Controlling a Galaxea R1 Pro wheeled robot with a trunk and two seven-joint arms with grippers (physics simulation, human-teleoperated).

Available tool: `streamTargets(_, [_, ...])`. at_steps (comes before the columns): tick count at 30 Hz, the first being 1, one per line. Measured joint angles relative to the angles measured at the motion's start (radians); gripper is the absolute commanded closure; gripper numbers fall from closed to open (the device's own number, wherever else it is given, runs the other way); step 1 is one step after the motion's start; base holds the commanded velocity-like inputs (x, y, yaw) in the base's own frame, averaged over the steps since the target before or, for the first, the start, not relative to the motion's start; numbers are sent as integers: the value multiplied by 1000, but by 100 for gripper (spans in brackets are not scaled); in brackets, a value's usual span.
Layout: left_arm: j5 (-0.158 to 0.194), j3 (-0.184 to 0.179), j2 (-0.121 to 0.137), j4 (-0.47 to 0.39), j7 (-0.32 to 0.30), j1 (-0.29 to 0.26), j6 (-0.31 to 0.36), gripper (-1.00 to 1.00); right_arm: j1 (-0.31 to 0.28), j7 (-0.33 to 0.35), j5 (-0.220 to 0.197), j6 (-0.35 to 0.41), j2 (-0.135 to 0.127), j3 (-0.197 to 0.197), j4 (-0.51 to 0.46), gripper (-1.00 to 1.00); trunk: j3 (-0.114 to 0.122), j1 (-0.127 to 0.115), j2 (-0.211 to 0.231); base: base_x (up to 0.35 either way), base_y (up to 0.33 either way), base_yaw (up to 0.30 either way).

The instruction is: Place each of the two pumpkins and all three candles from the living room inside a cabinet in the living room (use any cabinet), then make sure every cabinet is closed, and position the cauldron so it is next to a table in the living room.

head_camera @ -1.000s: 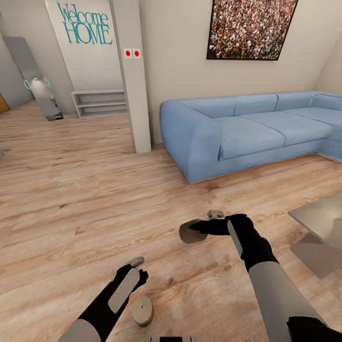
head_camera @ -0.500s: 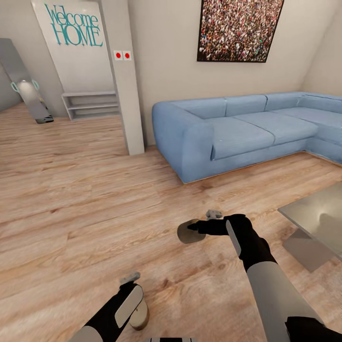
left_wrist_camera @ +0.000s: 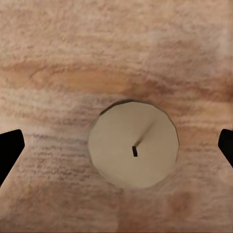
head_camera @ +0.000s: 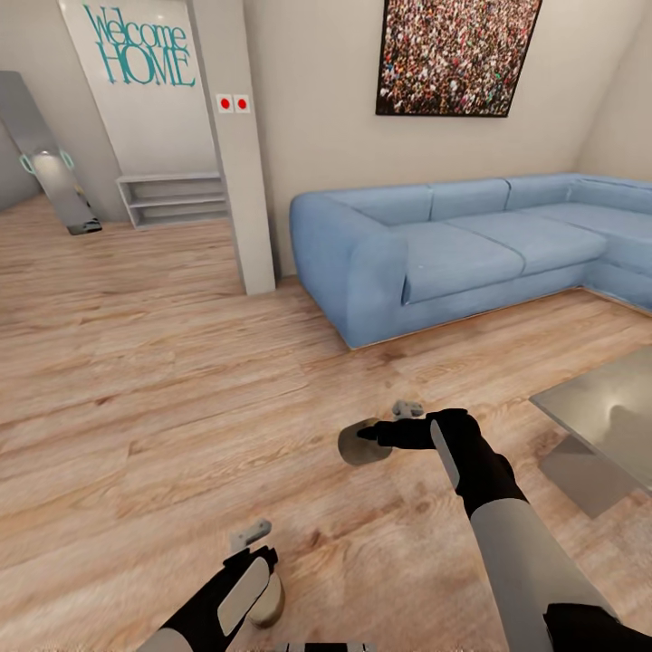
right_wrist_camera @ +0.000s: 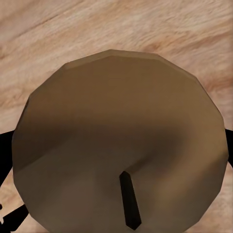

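**Gripping two stubby candles: short, stiff, and best taken across the round sides**

Hovering over the wooden floor, the left gripper looks straight down on a candle that stands upright on the boards, wick up. Its jaws stand wide, one dark tip at each edge of the left wrist view, well clear of the candle's sides. In the head view that candle sits low in the frame, partly behind the left gripper.

The right gripper carries a second candle above the floor, its jaws closed on the candle's sides. From the right wrist camera this second candle looms close, flat top and dark wick facing the lens, with dark tips at its flanks.

As a judgement, these candles should handle as light, rigid pieces: short pale cylinders with no give, unlikely to be crushed by a moderate squeeze. Their smooth curved walls could slip or roll between flat pads if taken off-centre, so the hold belongs across the full width, midway down the side, with the jaws lowered evenly on both sides. The wick is thin and should be left alone. Standing on a flat base, the floor candle could tip if one jaw touches first.

The blue sofa lies beyond, and the glass desk sits off to the right, near the right arm.
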Motion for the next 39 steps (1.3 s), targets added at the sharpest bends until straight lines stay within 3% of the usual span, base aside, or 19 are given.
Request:
streamTargets(8, [0, -3, -1, 1, 0, 2, -1, -100, 0, 0, 1, 0, 1, 0, 0, 100, -31, 4, -2, 0, 0, 0])
streamTargets(11, [0, -40, -2, -7, 0, 2, -2, -100, 0, 0, 1, -1, 1, 0, 1, 100, -39, 4, -2, 0, 0, 0])
streamTargets(14, [0, -48, -2, -14, -11, 2, -2, -100, 0, 0, 0, 0, 1, 0, 1, 100, -43, 5, -3, 0, 0, 0])
streamTargets(15, [0, -50, -2, -17, -41, 2, -3, -100, -1, 0, 3, -1, 1, 0, 2, 100, -46, 5, -3, 0, 0, 0])
streamTargets(21, [0, -52, -2, -25, -62, 2, -57, -100, 0, 0, 1, 0, 1, 0, 3, 100, -70, 8, -4, 0, 0, 0])
streamTargets(39, [0, -52, -2, -28, -62, 2, -63, -100, 0, 0, 3, 0, 2, 1, 3, 100, -139, 16, -8, 0, 0, 0])
